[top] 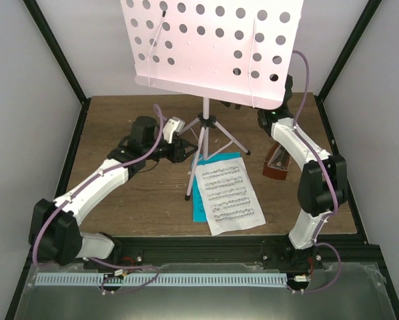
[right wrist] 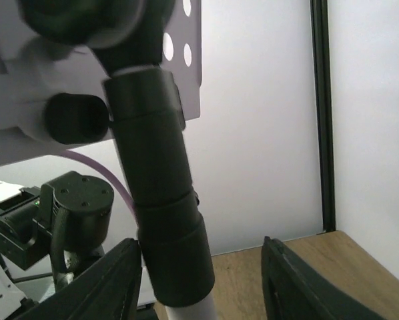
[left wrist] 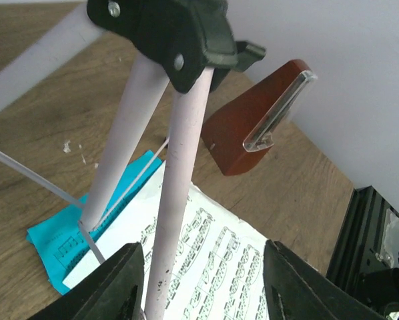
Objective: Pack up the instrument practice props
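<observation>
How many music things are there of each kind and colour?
Pale pink music stand: 1
White music sheet: 1
Cyan music sheet: 1
Brown metronome: 1
Total: 4

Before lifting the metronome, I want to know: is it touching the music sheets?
Apart. The top view shows bare tabletop between the metronome and the white sheet.
</observation>
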